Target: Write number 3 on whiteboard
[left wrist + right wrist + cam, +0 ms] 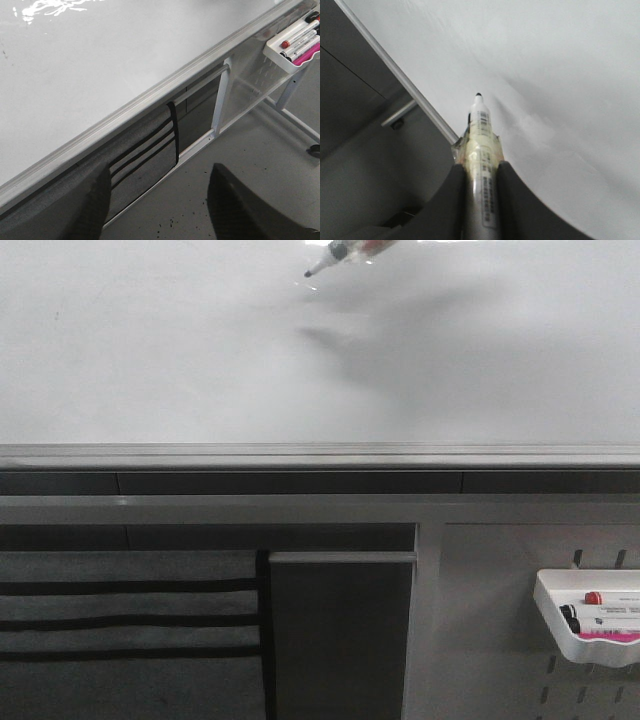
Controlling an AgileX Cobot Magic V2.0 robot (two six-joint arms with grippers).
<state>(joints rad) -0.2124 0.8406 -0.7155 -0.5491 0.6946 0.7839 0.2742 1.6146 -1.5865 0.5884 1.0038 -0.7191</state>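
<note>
The whiteboard (180, 350) is a large glossy white board with a grey edge rail (300, 455); it also shows in the left wrist view (90, 70) and the right wrist view (560, 75). No number 3 shows on it. My right gripper (481, 170) is shut on a white marker (481, 150) with a black tip, wrapped in yellowish tape. In the front view the marker (340, 254) enters from the top edge, its tip close above the board over its shadow. My left gripper (159, 200) is open and empty, off the board, above the floor.
A white tray (590, 625) with several markers hangs on the grey perforated panel (500, 620) below the board at the right; it also shows in the left wrist view (292, 42). A grey fabric pocket with black stripes (130, 625) hangs under the rail at the left.
</note>
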